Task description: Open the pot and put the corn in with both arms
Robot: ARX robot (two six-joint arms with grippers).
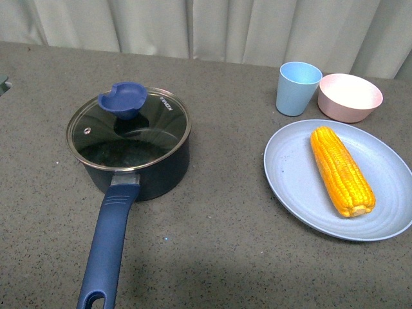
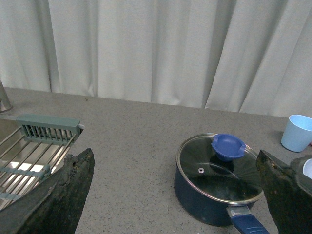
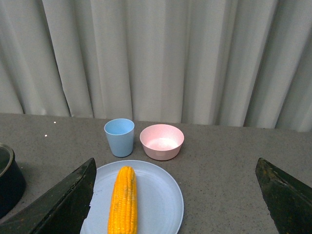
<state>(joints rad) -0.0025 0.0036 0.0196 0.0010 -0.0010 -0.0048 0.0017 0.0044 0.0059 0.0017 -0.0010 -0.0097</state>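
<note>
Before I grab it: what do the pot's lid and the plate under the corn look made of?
Round see-through lid: looks like glass with a shiny metal rim; the black inside shows through. Its blue knob: matte, probably plastic or silicone. Pale blue round plate: matte, no glare, likely plastic; uncertain.

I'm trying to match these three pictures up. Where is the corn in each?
Front view: corn lies on the plate, at the right, nearer than the cup.
Left wrist view: not in it; the cup shows, beyond the pot.
Right wrist view: corn on the plate, nearer than the cup.
Shared landmark: the blue cup, in all three.
</note>
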